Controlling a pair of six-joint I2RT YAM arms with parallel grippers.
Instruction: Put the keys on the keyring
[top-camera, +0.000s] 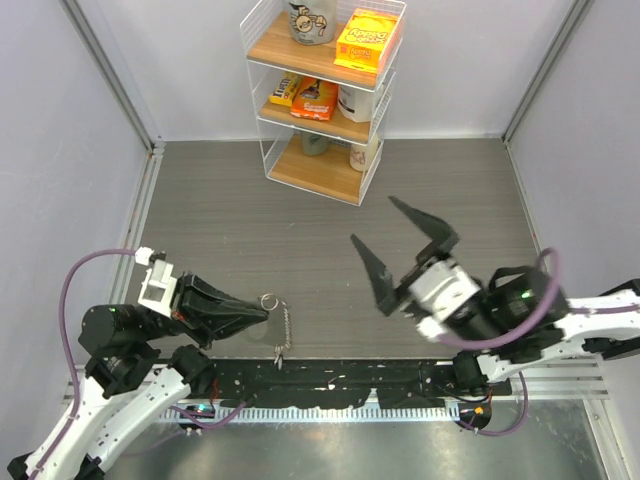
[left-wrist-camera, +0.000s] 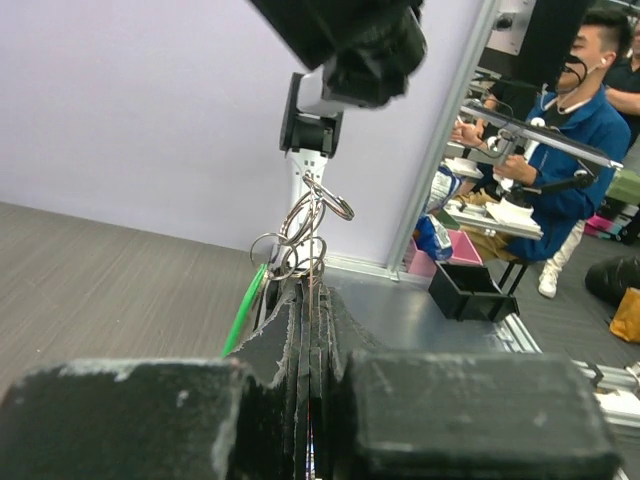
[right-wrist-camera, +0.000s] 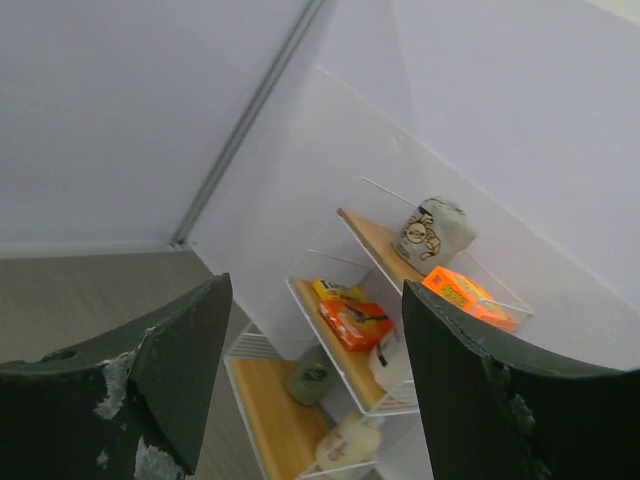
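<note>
My left gripper (top-camera: 262, 312) is shut on the keyring (top-camera: 268, 301), pinching a small wire ring at its top end. The grey chain (top-camera: 286, 328) trails from that ring toward the near edge. A small dark and silvery bit at the chain's end looks like the keys (top-camera: 279, 353); I cannot tell how they are attached. In the left wrist view, silvery rings (left-wrist-camera: 303, 238) stick out past my shut fingertips (left-wrist-camera: 300, 300), with a bright green piece (left-wrist-camera: 243, 308) beside them. My right gripper (top-camera: 371, 218) is open and empty, raised well right of the keyring. It also shows open in the right wrist view (right-wrist-camera: 318, 290).
A white wire shelf (top-camera: 322, 98) with boxes, a mug and jars stands at the back centre. A black rail (top-camera: 350, 378) runs along the near edge between the arm bases. Pale walls enclose the grey table (top-camera: 250, 220) on three sides.
</note>
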